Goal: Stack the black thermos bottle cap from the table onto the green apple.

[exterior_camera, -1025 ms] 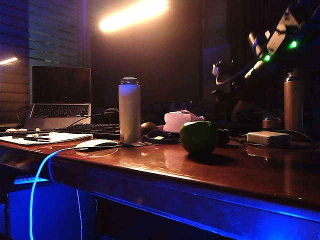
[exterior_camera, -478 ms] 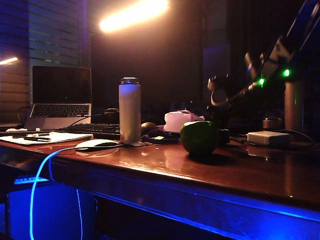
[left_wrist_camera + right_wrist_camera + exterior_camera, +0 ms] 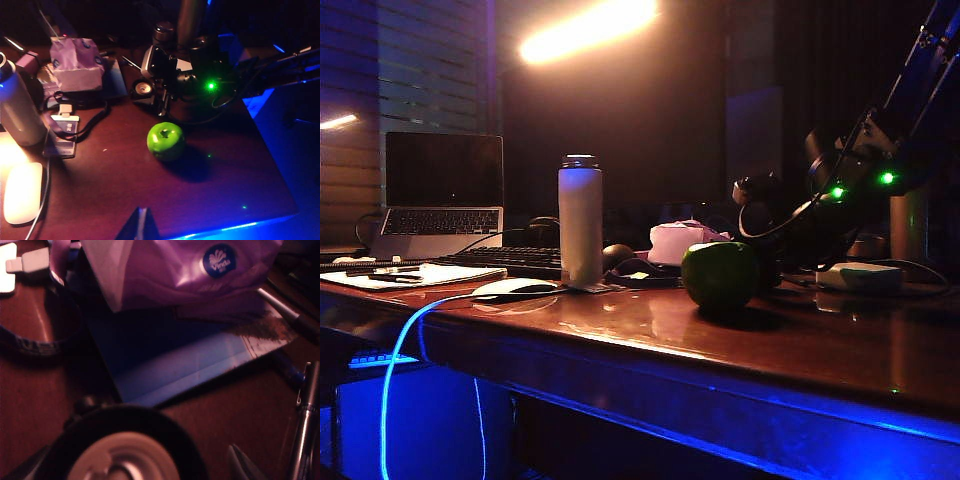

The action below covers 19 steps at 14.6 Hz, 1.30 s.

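Note:
The green apple (image 3: 720,275) (image 3: 166,141) rests on the reddish table (image 3: 800,345), with nothing on it. Just behind it lies the black thermos bottle cap (image 3: 143,90) (image 3: 125,450), hollow pale side up. My right gripper (image 3: 132,472) hangs low over the cap, open, one fingertip (image 3: 239,464) showing beside it and clear of it. In the exterior view the right arm (image 3: 850,185) slopes down behind the apple and hides the cap. My left gripper (image 3: 140,226) hovers near the table's front edge, well short of the apple, fingers together with nothing in them.
A white bottle (image 3: 580,220), a mouse (image 3: 513,288), a keyboard and a laptop (image 3: 442,195) stand to the left. A purple tissue pack (image 3: 190,265) on a blue folder (image 3: 185,360), a lanyard (image 3: 80,125) and pens (image 3: 307,405) lie close to the cap. A white box (image 3: 860,275) sits right.
My right arm has swung down from high at the right to just behind the apple. The apple and the bottle have not moved.

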Available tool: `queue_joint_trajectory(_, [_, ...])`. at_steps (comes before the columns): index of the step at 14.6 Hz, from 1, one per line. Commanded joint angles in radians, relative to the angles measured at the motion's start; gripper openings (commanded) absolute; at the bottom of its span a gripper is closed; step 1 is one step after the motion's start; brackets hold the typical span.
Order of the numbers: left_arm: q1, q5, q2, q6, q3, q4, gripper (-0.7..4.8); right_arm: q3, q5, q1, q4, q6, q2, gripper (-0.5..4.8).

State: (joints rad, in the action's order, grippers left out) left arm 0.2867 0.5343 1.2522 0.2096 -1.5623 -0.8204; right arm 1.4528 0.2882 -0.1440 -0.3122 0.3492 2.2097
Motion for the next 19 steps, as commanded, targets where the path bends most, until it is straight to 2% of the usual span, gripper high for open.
queue_joint_trajectory(1, [0.000, 0.004, -0.002, 0.000, -0.005, 0.014, -0.03, 0.006, 0.003, -0.002, -0.037, 0.000, 0.002, 4.79])
queue_joint_trajectory(3, [0.000, 0.005, -0.002, 0.000, -0.005, 0.014, -0.03, 0.006, 0.003, -0.002, -0.026, -0.002, 0.008, 4.52])
queue_joint_trajectory(4, [0.000, 0.005, -0.002, 0.000, -0.005, 0.014, -0.03, 0.006, 0.002, -0.002, -0.016, -0.002, 0.009, 3.92])
queue_joint_trajectory(5, [0.000, 0.004, -0.002, 0.000, -0.005, 0.014, -0.03, 0.006, 0.002, -0.002, -0.006, -0.002, 0.009, 2.32])
queue_joint_trajectory(6, [0.000, 0.005, -0.002, -0.001, -0.005, 0.014, -0.03, 0.006, 0.002, -0.002, -0.006, -0.001, 0.008, 2.20])
queue_joint_trajectory(12, [0.000, 0.005, -0.002, -0.001, -0.005, 0.014, -0.03, 0.006, -0.001, -0.002, 0.038, -0.022, -0.006, 2.33])
queue_joint_trajectory(13, [0.000, 0.019, -0.002, -0.003, -0.005, 0.014, -0.03, 0.006, -0.001, -0.002, 0.062, -0.049, -0.031, 2.33])
queue_joint_trajectory(16, [0.000, 0.145, -0.003, -0.009, -0.005, 0.013, -0.03, 0.006, 0.002, -0.002, 0.110, -0.089, -0.128, 2.33])
queue_joint_trajectory(19, [0.000, 0.151, -0.003, -0.006, -0.005, -0.034, -0.03, 0.006, 0.008, -0.002, 0.177, -0.127, -0.238, 2.33])
